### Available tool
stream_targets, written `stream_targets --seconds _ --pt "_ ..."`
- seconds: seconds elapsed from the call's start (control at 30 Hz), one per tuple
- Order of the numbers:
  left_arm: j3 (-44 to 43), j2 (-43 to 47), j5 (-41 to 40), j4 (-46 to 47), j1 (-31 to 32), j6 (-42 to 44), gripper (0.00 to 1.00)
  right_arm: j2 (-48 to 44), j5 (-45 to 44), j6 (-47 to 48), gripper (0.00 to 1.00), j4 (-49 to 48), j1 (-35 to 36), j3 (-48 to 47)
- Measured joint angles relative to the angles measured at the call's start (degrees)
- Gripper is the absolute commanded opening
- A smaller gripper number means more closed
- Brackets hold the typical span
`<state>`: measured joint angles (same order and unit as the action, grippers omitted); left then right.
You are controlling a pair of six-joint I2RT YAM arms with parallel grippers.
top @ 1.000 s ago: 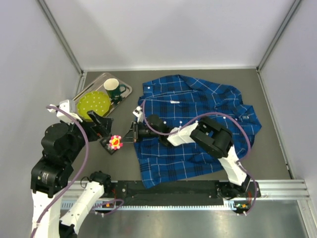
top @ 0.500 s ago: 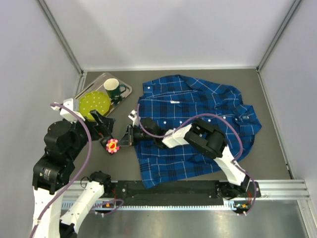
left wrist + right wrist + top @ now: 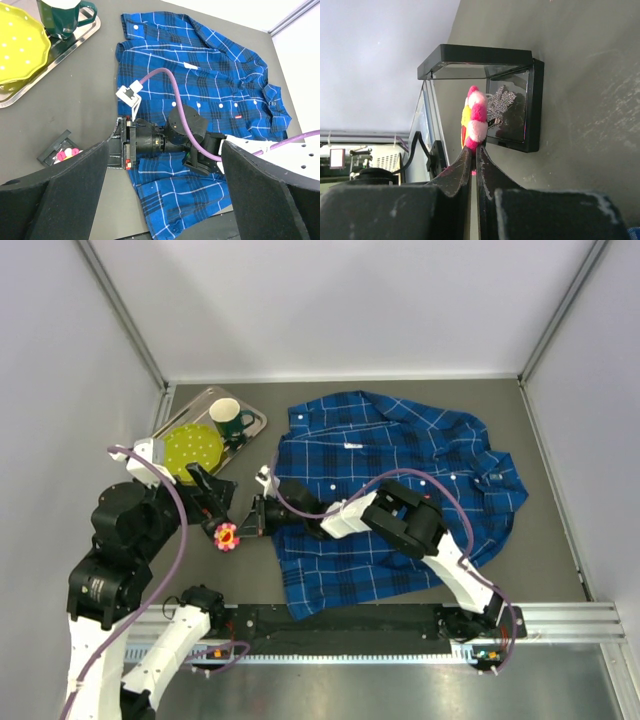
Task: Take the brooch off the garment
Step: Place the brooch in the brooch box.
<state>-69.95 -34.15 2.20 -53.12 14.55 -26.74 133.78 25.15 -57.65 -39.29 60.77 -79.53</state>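
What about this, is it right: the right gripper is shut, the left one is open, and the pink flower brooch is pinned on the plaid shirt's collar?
Not the last part. The brooch is off the shirt, at the small black box beside it, pinched in the shut tips of the right gripper; the right wrist view shows it. The left gripper is open.

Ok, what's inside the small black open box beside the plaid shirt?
A silver leaf-shaped pin on dark lining; a fluffy pink-and-yellow flower brooch hangs over it, hiding part of the lining.
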Motion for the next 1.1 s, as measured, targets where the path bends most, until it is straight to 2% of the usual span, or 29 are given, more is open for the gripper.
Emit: stream_targets --seconds 0.83,1.1 --pt "1.3 -0.3 1.4 0.4 0.0 0.0 0.98 2.5 0.1 -0.2 0.0 1.4 0.0 -3.4" --pt "1.9 -0.3 1.5 0.4 0.0 -0.1 0.98 4.0 0.2 -0.5 0.11 1.7 -0.1 -4.3"
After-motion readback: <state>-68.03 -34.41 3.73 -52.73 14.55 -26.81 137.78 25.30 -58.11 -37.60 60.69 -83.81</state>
